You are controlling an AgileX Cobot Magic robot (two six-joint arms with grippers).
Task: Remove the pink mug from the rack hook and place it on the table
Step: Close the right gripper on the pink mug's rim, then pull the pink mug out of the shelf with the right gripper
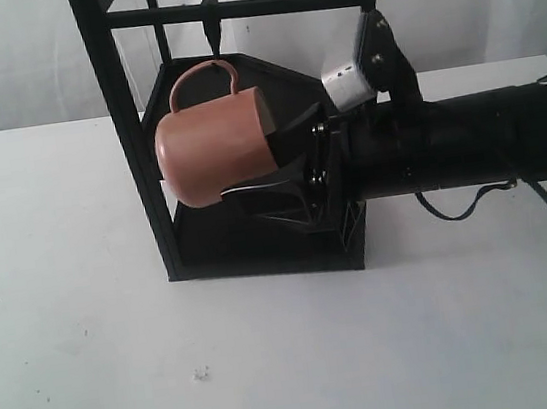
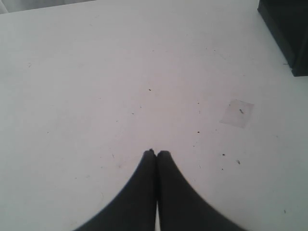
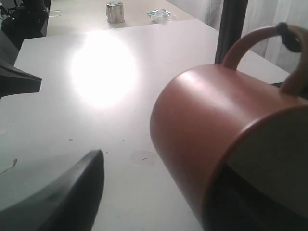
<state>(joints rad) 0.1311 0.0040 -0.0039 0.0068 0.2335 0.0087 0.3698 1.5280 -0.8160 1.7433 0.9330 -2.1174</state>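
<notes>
The pink mug (image 1: 211, 152) hangs tipped on its side inside the rack (image 1: 128, 133), its mouth facing right. Its loop handle (image 1: 201, 73) sits right at the tip of the hook (image 1: 214, 33); in the right wrist view the hook (image 3: 288, 36) overlaps the handle. My right gripper (image 1: 273, 159) is open at the mug's mouth. One finger (image 3: 91, 192) stays outside, well clear of the mug (image 3: 207, 120) wall, and the other reaches inside. My left gripper (image 2: 156, 153) is shut and empty above the table (image 2: 96, 72); it does not show in the exterior view.
The rack's base corner (image 2: 288, 33) lies ahead of the left gripper. A metal can (image 3: 114, 12) and a crumpled wrapper (image 3: 159, 14) sit beyond the table's far edge. The right arm's cable (image 1: 465, 204) droops over the table (image 1: 70, 342).
</notes>
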